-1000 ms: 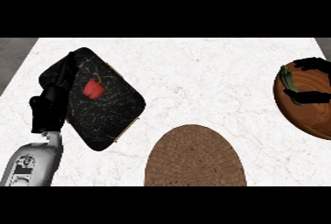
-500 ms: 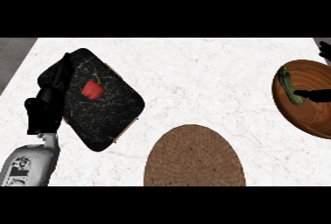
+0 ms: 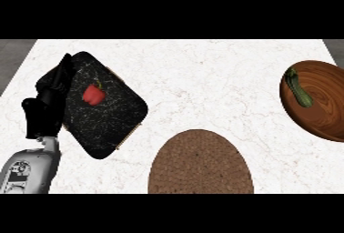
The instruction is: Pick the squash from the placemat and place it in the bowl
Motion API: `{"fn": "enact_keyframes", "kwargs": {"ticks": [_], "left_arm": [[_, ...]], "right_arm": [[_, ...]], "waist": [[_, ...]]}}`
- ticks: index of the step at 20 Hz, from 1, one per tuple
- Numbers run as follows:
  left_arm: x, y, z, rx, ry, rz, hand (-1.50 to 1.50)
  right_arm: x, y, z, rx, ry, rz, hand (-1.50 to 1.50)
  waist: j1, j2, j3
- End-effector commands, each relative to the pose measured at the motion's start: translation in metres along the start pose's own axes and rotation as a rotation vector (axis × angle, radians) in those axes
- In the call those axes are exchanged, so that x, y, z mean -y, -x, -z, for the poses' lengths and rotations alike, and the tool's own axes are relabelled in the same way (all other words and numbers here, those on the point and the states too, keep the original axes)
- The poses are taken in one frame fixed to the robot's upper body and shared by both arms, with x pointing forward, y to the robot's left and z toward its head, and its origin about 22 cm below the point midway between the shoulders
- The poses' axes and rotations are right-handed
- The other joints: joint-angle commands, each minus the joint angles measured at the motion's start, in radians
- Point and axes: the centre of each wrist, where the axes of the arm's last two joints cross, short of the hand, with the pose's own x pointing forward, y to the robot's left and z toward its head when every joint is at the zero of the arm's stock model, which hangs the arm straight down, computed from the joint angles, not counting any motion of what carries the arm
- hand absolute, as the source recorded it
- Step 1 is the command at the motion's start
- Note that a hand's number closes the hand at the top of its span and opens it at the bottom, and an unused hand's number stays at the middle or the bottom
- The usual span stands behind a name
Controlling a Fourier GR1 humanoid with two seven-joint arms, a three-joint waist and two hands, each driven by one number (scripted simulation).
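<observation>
The squash (image 3: 298,89) is seen lying in the bowl (image 3: 324,109), against its left wall. The right hand, seen over the bowl earlier, is now out of view. The left hand (image 3: 48,101) rests open, unchanged, beside the dark tray (image 3: 114,122) bearing a red pepper (image 3: 93,94). The placemat (image 3: 200,164) lies bare.

A white, faintly veined marble worktop (image 3: 201,77) is filling the head view, with grey floor showing past its far corners. A dark speckled tray (image 3: 111,123) is lying on it at the left, turned cornerwise, while a round brown woven placemat (image 3: 200,164) is sitting at the near edge around the middle, just beside the tray's right corner. A wooden bowl (image 3: 326,107) is resting at the right edge, partly cut off by the view and well apart from the placemat.
</observation>
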Motion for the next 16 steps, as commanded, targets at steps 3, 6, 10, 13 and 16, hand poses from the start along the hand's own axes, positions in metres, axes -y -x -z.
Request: {"fn": "enact_keyframes", "kwargs": {"ticks": [3, 6, 10, 13, 16], "left_arm": [[-0.008, -0.010, 0.000, 0.014, -0.009, -0.001, 0.00], [-0.013, 0.006, -0.010, -0.006, -0.013, 0.002, 0.00], [-0.008, 0.002, -0.003, -0.013, -0.023, 0.012, 0.00], [-0.005, 0.001, -0.010, -0.011, -0.004, -0.015, 0.00], [-0.004, 0.011, -0.016, -0.020, 0.003, 0.001, 0.00]], "right_arm": [[0.042, 0.004, -0.042, 0.062, -0.082, 0.147, -1.50], [0.059, 0.000, -0.055, 0.066, -0.098, 0.156, -1.50], [0.055, 0.006, -0.061, 0.083, -0.142, 0.150, -1.50], [0.055, 0.010, -0.068, 0.094, -0.124, 0.153, -1.50], [0.052, 0.015, -0.074, 0.075, -0.136, 0.152, -1.50]], "waist": [[-0.013, -0.006, 0.001], [-0.013, -0.008, 0.002], [-0.023, -0.006, 0.003], [-0.017, -0.010, 0.004], [-0.015, -0.010, 0.002]]}}
